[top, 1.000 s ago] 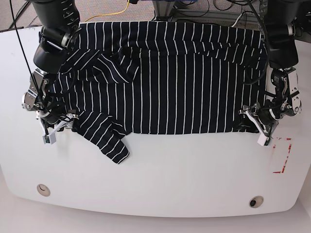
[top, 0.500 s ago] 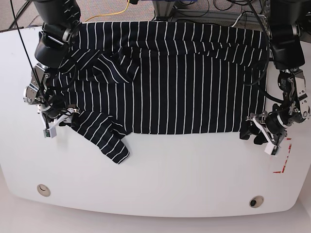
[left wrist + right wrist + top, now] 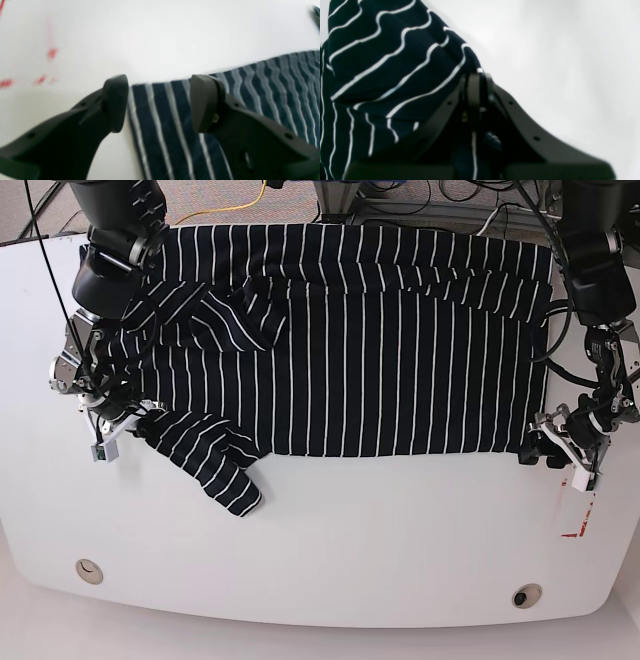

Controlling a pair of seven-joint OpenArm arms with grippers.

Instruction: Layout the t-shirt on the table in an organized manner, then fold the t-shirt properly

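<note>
The black, white-striped t-shirt [image 3: 350, 350] lies spread across the white table [image 3: 350, 540], with one sleeve [image 3: 205, 455] trailing toward the front left and folds near the collar side. My left gripper [image 3: 540, 450] sits at the shirt's lower right corner. In the left wrist view it [image 3: 160, 102] is open, and the hem corner [image 3: 162, 112] lies flat between its fingers. My right gripper [image 3: 138, 420] is at the shirt's left edge by the sleeve. In the right wrist view it [image 3: 476, 80] is shut on a bunched fold of the t-shirt [image 3: 382, 62].
A red outline mark [image 3: 578, 515] is on the table just in front of my left gripper and shows blurred in the left wrist view as red mark [image 3: 51, 53]. Two round holes [image 3: 90, 570] [image 3: 526, 595] sit near the front edge. Cables hang behind the table.
My left gripper has slid to the right in the base view, but the shirt's lower right corner has stayed about where it was. My right gripper shifted slightly, and the sleeve moved a little.
</note>
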